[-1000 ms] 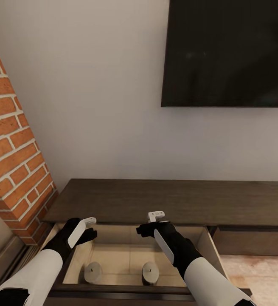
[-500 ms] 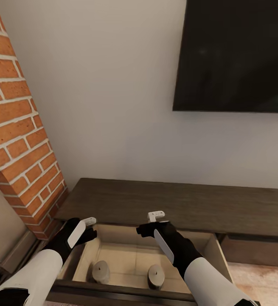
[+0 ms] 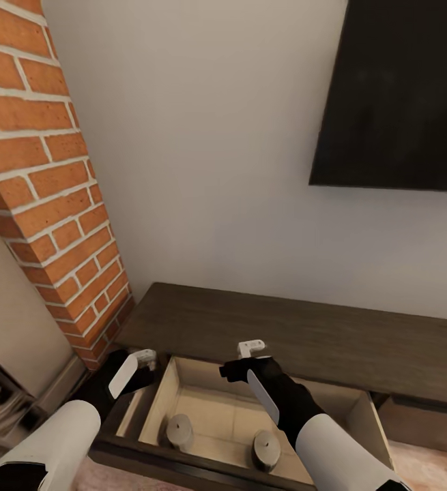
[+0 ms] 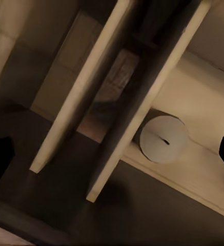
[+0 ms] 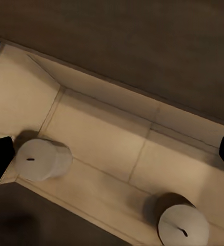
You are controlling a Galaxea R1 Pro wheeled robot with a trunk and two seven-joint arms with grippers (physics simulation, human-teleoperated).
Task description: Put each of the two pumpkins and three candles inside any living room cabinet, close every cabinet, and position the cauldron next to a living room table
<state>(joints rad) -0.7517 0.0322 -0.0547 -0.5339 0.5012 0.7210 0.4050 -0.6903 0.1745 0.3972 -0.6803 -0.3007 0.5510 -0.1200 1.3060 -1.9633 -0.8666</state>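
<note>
Head view: two candles stand in the open cabinet drawer; my left claw and right claw hold nothing, opening unclear; much remains.

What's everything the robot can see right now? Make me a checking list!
Surface: dark wooden cabinet, its drawer pulled open.
Job's things: two candles standing upright in the drawer, left candle and right candle, apart.
Clutter: nothing seen.
Grippers: left gripper over the drawer's left edge, right gripper over its back; both empty, both look open.
Cables: nothing seen.
Surroundings: brick fireplace at left, dark screen on the wall.
</note>
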